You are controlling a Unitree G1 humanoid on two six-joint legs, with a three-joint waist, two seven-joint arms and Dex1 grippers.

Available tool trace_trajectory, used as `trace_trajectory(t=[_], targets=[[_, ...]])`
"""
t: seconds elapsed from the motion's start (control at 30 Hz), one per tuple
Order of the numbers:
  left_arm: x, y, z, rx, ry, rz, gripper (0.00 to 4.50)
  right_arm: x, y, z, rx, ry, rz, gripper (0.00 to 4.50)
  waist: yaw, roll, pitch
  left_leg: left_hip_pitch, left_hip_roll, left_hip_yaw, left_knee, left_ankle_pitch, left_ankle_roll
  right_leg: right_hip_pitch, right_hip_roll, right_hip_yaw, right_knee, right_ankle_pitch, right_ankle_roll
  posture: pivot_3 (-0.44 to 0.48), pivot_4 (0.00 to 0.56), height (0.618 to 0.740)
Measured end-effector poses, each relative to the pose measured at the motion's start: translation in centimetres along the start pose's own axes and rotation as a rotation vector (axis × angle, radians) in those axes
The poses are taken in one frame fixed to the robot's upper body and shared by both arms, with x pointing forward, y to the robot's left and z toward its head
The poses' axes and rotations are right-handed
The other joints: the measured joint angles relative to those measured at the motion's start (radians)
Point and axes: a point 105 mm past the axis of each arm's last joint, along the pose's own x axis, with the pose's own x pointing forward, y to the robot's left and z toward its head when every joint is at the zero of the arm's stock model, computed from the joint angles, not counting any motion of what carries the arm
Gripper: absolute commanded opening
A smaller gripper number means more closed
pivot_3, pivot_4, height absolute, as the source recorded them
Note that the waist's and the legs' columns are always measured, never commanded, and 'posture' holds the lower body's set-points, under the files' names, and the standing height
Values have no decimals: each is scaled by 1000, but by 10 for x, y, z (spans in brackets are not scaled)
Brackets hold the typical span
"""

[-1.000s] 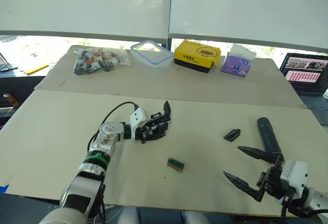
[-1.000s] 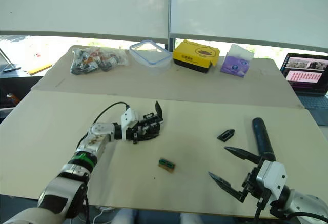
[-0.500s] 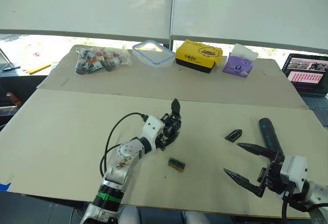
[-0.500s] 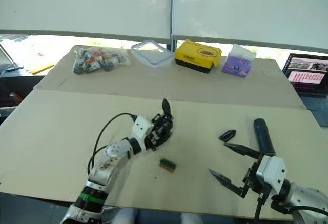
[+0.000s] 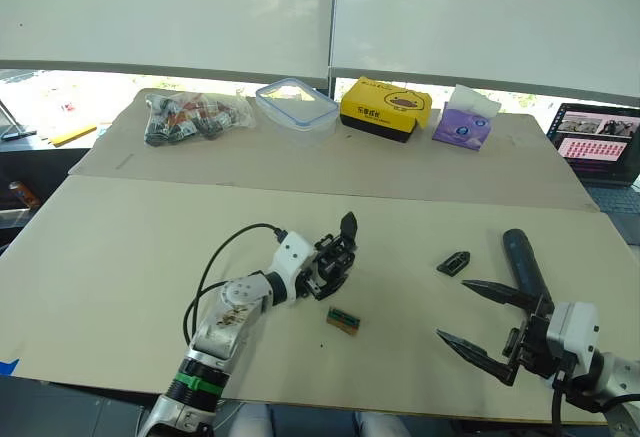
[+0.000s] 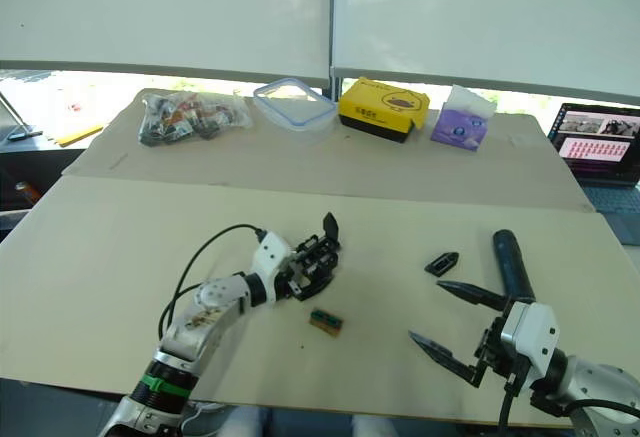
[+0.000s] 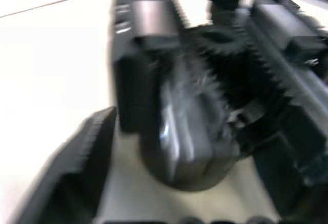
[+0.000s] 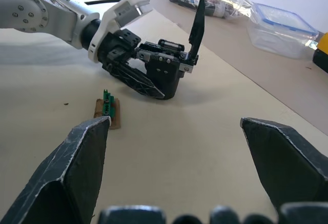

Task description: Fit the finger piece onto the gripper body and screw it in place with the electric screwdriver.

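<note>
Your gripper body sits mid-table, black, its one pointed finger sticking upward. The small black finger piece lies flat, well to its right, near the dark cylindrical electric screwdriver.

White arms with silver joints, a black cable, and 2 black-fingered claws.

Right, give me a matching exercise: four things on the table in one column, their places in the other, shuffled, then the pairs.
Things:
1. gripper body
2. finger piece
3. electric screwdriver
4. green-and-brown block

Places:
A. lying free on the table between the gripper body and the electric screwdriver
B. behind the open right hand, farthest right
C. between the left hand's open fingers
D. on the table just in front of the gripper body

Pairs: 1-C, 2-A, 3-B, 4-D
</note>
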Motion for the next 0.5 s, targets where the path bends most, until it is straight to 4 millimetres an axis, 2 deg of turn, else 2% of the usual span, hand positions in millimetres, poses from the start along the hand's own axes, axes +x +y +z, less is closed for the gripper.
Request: trace_trajectory(t=[0.1, 0.2, 0.27, 0.33, 0.4, 0.5], targets=[[-11, 4, -1, 6, 16, -63, 4418, 0, 1, 1, 1, -1, -6, 4500, -1, 0, 0, 0, 0, 0, 0, 0, 0, 0, 0, 0, 0, 0, 0, 0, 150, 740], [-34, 29, -3, 27, 58, -103, 4418, -3, 3, 0, 10, 7, -19, 4500, -1, 0, 0, 0, 0, 0, 0, 0, -1, -1, 0, 0, 0, 0, 0, 0, 150, 740], [-42, 43, -4, 47, 65, -118, 4418, -3, 3, -1, 13, 8, -21, 4500, 0, 0, 0, 0, 0, 0, 0, 0, -1, -1, 0, 0, 0, 0, 0, 0, 150, 740], [-49, 49, -5, 89, 60, -208, 4418, -3, 3, -1, 13, 7, -22, 4500, 3, 0, 0, 0, 0, 0, 0, -1, -1, -1, 0, 0, -1, 0, 0, 0, 150, 740], [-52, 50, -9, 109, 58, -294, 4418, -3, 4, -1, 13, 3, -25, 4500, 4, 0, 0, -1, 0, 0, -1, -1, -1, 0, 0, 0, -2, 0, 0, 0, 150, 740], [-44, 48, -9, 127, 30, -395, 4418, -2, 4, 0, 11, 3, -26, 4500, 8, 0, 0, -2, 0, 0, -1, 0, 0, -1, 0, 0, -2, 0, 0, 0, 150, 740]])
